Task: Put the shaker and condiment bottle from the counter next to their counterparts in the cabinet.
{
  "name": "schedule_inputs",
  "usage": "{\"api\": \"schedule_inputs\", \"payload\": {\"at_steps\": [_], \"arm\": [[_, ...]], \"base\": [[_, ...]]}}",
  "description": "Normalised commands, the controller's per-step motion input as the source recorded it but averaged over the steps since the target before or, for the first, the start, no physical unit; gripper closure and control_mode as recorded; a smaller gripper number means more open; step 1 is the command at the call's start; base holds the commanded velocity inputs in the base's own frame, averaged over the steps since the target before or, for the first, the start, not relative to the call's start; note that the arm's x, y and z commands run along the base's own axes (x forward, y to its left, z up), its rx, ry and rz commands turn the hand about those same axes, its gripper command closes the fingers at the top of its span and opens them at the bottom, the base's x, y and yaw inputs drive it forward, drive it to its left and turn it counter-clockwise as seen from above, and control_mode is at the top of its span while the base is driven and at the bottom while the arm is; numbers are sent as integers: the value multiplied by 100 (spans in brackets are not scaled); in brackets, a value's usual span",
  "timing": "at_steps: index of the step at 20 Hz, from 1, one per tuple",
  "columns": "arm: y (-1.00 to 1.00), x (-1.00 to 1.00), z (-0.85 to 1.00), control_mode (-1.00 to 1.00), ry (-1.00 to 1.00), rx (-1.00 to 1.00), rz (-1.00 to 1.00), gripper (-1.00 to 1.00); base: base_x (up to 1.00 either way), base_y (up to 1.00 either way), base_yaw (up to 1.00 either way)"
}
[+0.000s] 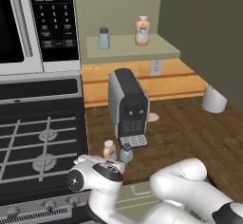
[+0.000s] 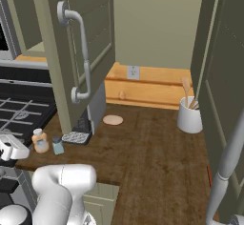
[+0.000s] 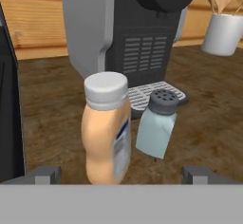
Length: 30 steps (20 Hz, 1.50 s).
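Gripper (image 3: 121, 175) stands wide and empty, fingertips at the lower frame edge flanking the condiment bottle (image 3: 106, 128), evidently lined up to close on it first. The shaker (image 3: 158, 123) stands just beside the bottle, at centre frame, both upright on the bench (image 3: 47, 109) before the coffee machine (image 3: 128, 28). Beyond, at upper frame in the left base view, the counterparts (image 1: 104, 38) wait on the cabinet (image 1: 133, 50) shelf, with bare board alongside for the pair

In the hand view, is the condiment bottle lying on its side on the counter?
No. The condiment bottle stands upright on the counter, white cap on top, beside the shaker in front of the coffee machine.
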Motion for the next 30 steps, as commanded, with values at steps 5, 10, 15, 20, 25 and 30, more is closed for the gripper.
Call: {"api": "schedule_inputs", "payload": {"at_steps": [5,10,15,20,25,30], "arm": [[0,5,0,-100,-6,0,0,-100],[0,13,0,-100,-3,0,0,-100],[0,15,0,-100,0,0,0,-100],[0,15,0,-100,0,0,0,-100],[-2,11,-1,-100,0,1,-3,-100],[-11,8,-4,-100,0,4,-7,-100]], "base": [[0,0,0],[0,0,0],[0,0,0],[0,0,0],[0,0,0],[0,0,0]]}}
